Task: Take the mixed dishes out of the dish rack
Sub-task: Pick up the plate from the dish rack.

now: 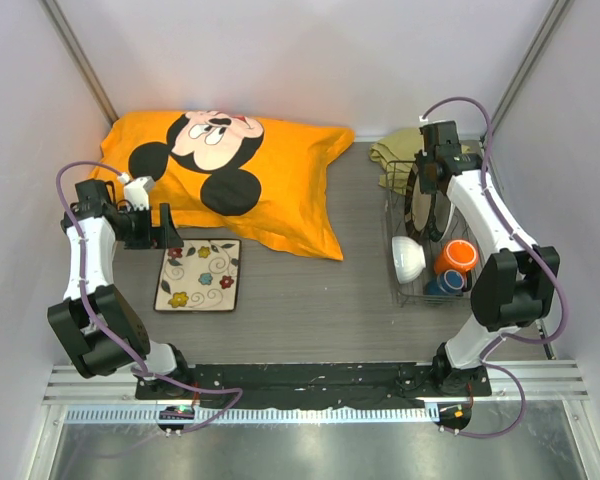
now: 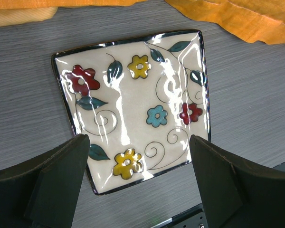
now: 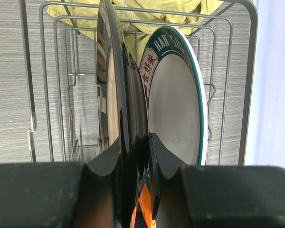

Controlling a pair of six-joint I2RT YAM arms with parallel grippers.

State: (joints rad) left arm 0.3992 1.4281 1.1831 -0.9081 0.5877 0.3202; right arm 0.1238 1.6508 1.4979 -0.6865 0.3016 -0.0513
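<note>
**Top view.** We are finding the dish rack (image 1: 390, 205) standing at the right of the table, close to the right wall, with an olive-green cloth (image 1: 395, 152) bunched at its far end. The right gripper (image 1: 427, 178) is reaching into the far half. Its arm is covering part of the round brown dark-rimmed plate (image 1: 415, 212), which is standing on edge. The white bowl (image 1: 408, 257), orange mug (image 1: 457, 256) and small dark-blue cup (image 1: 446, 285) are sitting in the near half. The square cream floral plate (image 1: 200, 275) is lying flat on the table at the left, just in front of an orange cloth (image 1: 270, 190). Bare tabletop is lying between it and the rack. The left gripper (image 1: 167, 228) is hanging over its far left corner.

**Left wrist view.** The fingers (image 2: 61, 175) are standing wide apart, released and holding nothing, with the floral plate below them. The orange cloth is running off the top edge.

**Right wrist view.** The fingers (image 3: 104, 166) are clamping the brown plate's rim, seen edge-on. They are hiding its lower part. The white plate with dark patterned rim (image 3: 175, 99) is standing just beside it on the right. An orange patch is showing between the fingers, too little to name. The rack wires are closing in on both sides.
</note>
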